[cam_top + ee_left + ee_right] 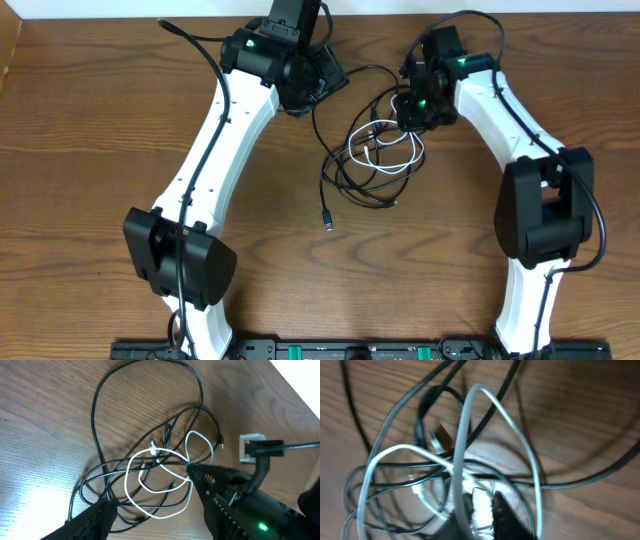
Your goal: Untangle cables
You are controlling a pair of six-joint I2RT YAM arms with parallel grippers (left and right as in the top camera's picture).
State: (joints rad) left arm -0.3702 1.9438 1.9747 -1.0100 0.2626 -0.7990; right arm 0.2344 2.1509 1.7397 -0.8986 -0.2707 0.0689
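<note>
The cables lie in one tangle mid-table: black cables [340, 178] looping around a thinner white cable [385, 148]. One black plug end [327, 222] trails toward me. My left gripper [312, 88] hovers up-left of the tangle. In the left wrist view it [157, 510] is open over the white cable [165, 516] and black cables [95, 420], holding nothing. My right gripper [412, 112] sits at the tangle's upper right. In the right wrist view it [482, 510] stands narrowly open, with the white cable [465, 420] arching up and draped over one finger. Black cables [570, 482] cross beneath.
The right arm's dark gripper body [250, 505] fills the right of the left wrist view, its tip at the white loop. The table's far edge [300, 390] lies close behind it. Both white arms flank the tangle.
</note>
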